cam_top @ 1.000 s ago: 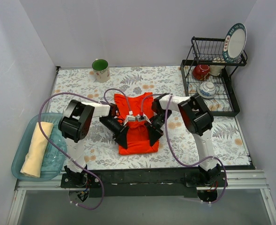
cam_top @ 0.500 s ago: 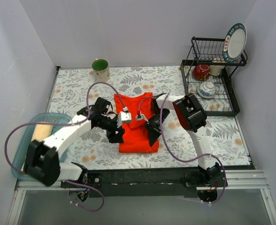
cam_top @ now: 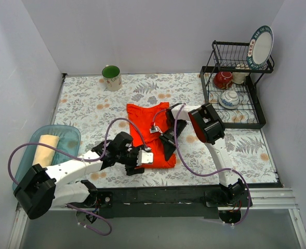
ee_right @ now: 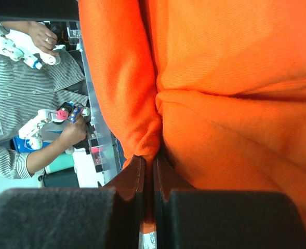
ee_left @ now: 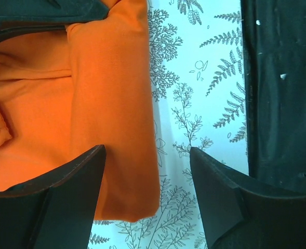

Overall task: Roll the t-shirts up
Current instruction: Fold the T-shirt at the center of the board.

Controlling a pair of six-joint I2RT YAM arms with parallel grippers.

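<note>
- Centrally, the orange-red t-shirt [cam_top: 151, 136] lies folded into a narrow strip on the fern-print tablecloth [cam_top: 90, 104], with its collar end toward the far wall.
- The right gripper [ee_right: 154, 162] has its jaws pressed together on a pinched fold of the orange cloth at the strip's right edge.
- The left gripper [ee_left: 146, 155] has its jaws spread wide at the strip's near left corner — one finger over the cloth, the other over the tablecloth; whether they touch, I cannot tell.
- A teal tray [cam_top: 72, 134] at the table's left edge holds the cream-yellow t-shirt [cam_top: 43, 149], rolled into a log.
- A black wire dish rack [cam_top: 256, 106] at the far right holds a red cup [cam_top: 223, 79] and a blue-and-white bowl [cam_top: 229, 98] below — a patterned plate [cam_top: 261, 46] stands upright above.
- A green mug [cam_top: 111, 78] stands upright near the far wall, well apart from the shirt.
</note>
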